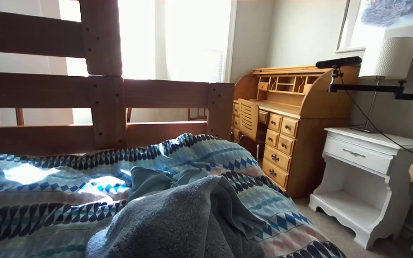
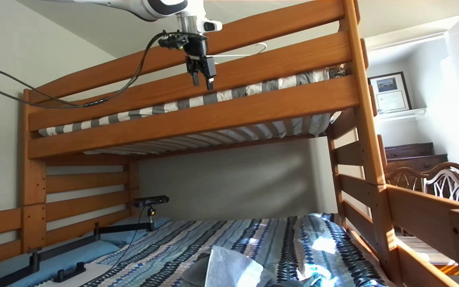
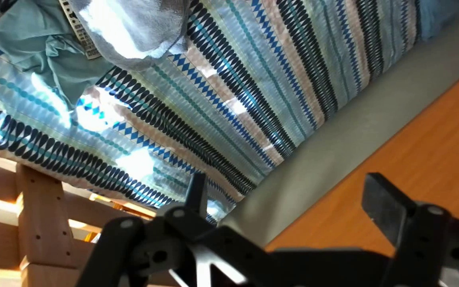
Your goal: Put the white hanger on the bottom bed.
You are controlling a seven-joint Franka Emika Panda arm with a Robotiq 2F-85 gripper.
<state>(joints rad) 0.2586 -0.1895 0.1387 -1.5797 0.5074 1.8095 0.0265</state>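
Note:
The white hanger (image 2: 234, 55) shows in an exterior view as a thin white line with a curved hook, in the gap between the upper bunk's two top rails. Part of it may be hidden behind the gripper and rail. It is out of view elsewhere. My gripper (image 2: 203, 83) points down in front of the upper bunk's rail, left of the hook. In the wrist view my gripper (image 3: 285, 181) has its fingers wide apart with nothing between them. The bottom bed (image 2: 197, 239) lies far below, with a patterned quilt (image 3: 229, 99) and a rumpled grey blanket (image 1: 163, 218).
The upper bunk's wooden rail (image 2: 197, 117) runs across, close to the gripper. A camera on a black arm (image 2: 124, 227) reaches over the bed's left side. A white nightstand (image 1: 357, 154) and wooden desk (image 1: 321, 143) stand beside the bed. A cable (image 2: 134, 79) hangs from the wrist.

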